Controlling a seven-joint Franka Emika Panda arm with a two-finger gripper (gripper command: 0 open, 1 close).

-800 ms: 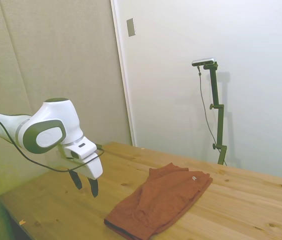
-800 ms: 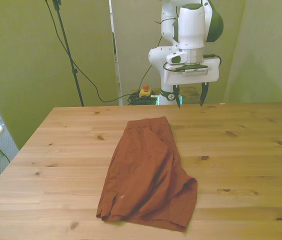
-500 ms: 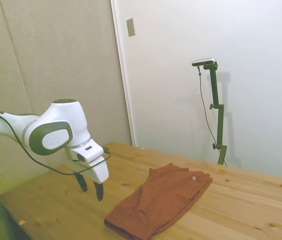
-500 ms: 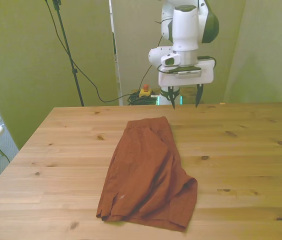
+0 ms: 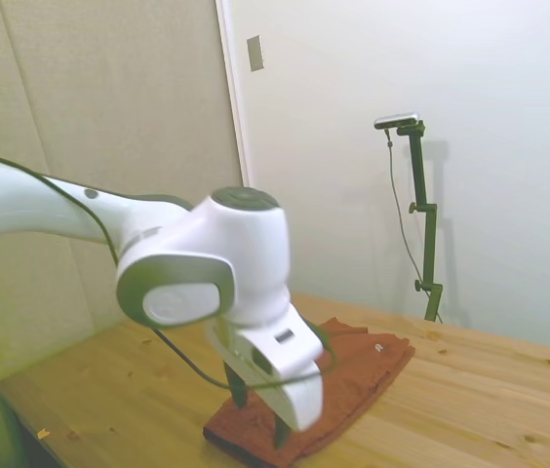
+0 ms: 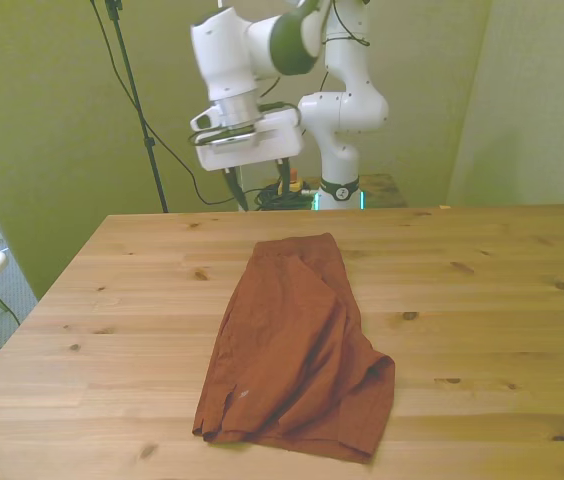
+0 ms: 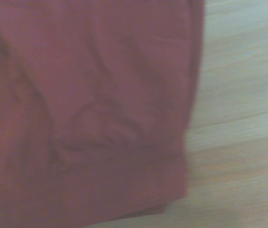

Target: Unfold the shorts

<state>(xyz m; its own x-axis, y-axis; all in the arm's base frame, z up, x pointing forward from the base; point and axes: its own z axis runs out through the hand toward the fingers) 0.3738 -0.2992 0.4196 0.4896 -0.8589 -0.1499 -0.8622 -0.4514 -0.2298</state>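
The rust-red shorts (image 6: 297, 340) lie folded and flat on the wooden table (image 6: 482, 300), one end toward the table's far edge and the other near its front edge. My gripper (image 6: 256, 185) hangs open and empty above the far edge, toward the front view's left, and clear of the cloth. From the side the gripper (image 5: 258, 411) looms close to the camera and covers part of the shorts (image 5: 368, 366). A small white tag (image 5: 379, 348) shows on the fabric. The wrist view is blurred and shows a corner of the shorts (image 7: 86, 114) on bare wood.
The table's bare wood (image 6: 122, 300) lies on both sides of the shorts. A door or wall panel edge (image 5: 241, 136) stands behind the table. Cables and a small red-topped device (image 6: 290, 180) lie on a wooden surface by the robot's base.
The arm has swung toward the front view's left and closer to the side camera. The gripper stays open. The shorts have not moved.
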